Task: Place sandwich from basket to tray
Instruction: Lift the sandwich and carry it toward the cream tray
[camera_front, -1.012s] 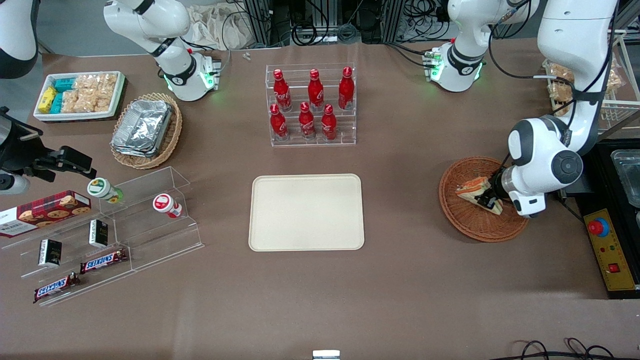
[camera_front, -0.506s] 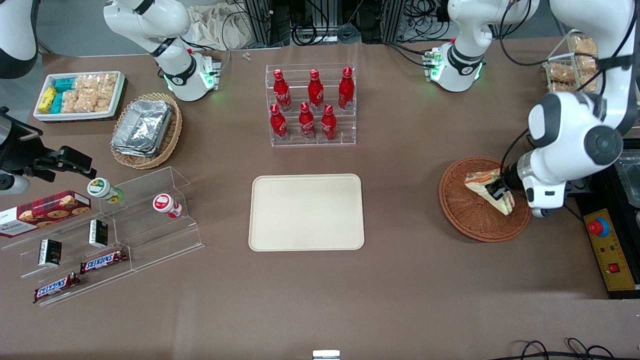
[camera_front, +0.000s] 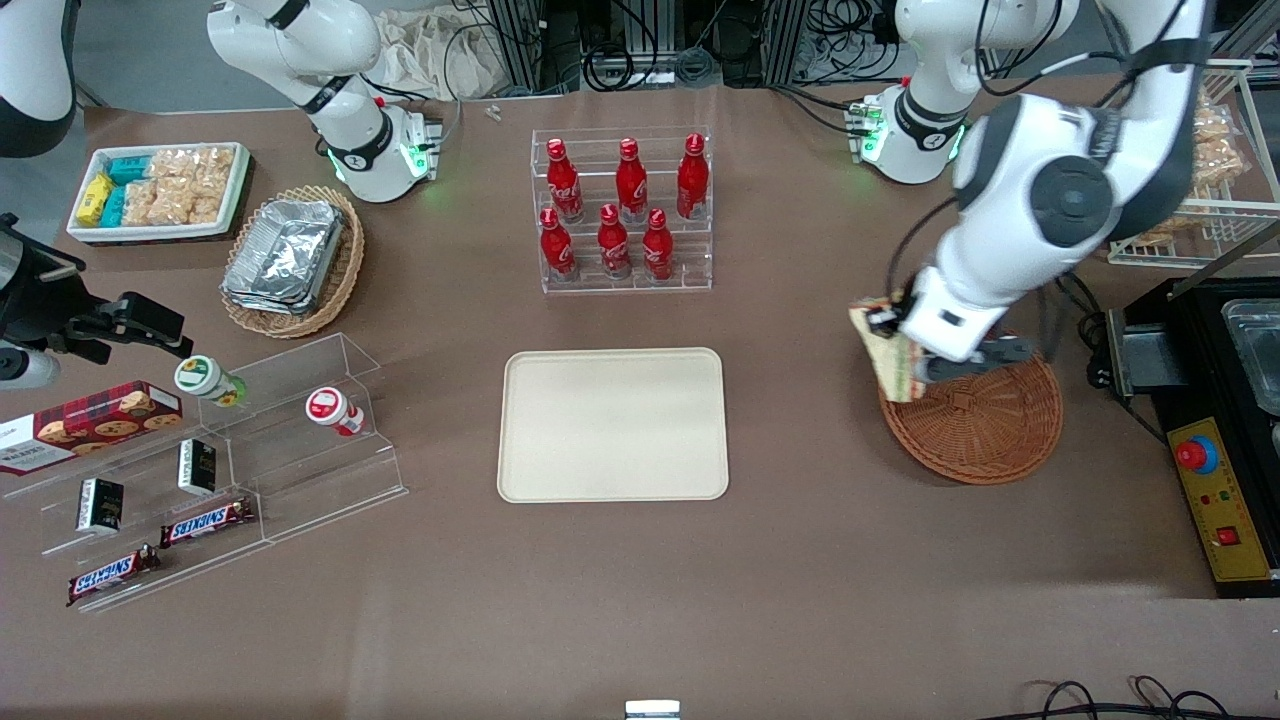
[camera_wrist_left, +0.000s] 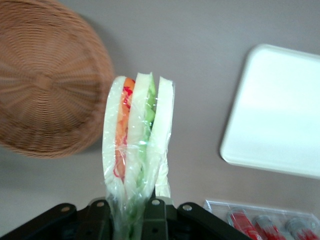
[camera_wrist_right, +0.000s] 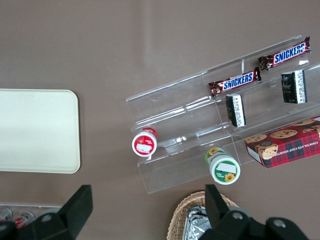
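My gripper (camera_front: 893, 335) is shut on the clear-wrapped sandwich (camera_front: 888, 358) and holds it in the air above the rim of the reddish-brown wicker basket (camera_front: 985, 425), on the side toward the tray. The wrist view shows the sandwich (camera_wrist_left: 137, 145) standing up between the fingers (camera_wrist_left: 155, 217), bread slices with orange, red and green filling. The basket (camera_wrist_left: 45, 85) has nothing in it. The cream tray (camera_front: 613, 424) lies flat at the table's middle, toward the parked arm from the basket, and its corner (camera_wrist_left: 270, 110) shows in the wrist view too.
A clear rack of red bottles (camera_front: 622, 212) stands farther from the camera than the tray. A black box with a red button (camera_front: 1215, 480) sits at the working arm's end. Snack shelves (camera_front: 215, 470) and a tan basket of foil trays (camera_front: 290, 258) lie toward the parked arm's end.
The gripper has lifted the sandwich out of the basket and carried it up and toward the tray. The basket now holds nothing.
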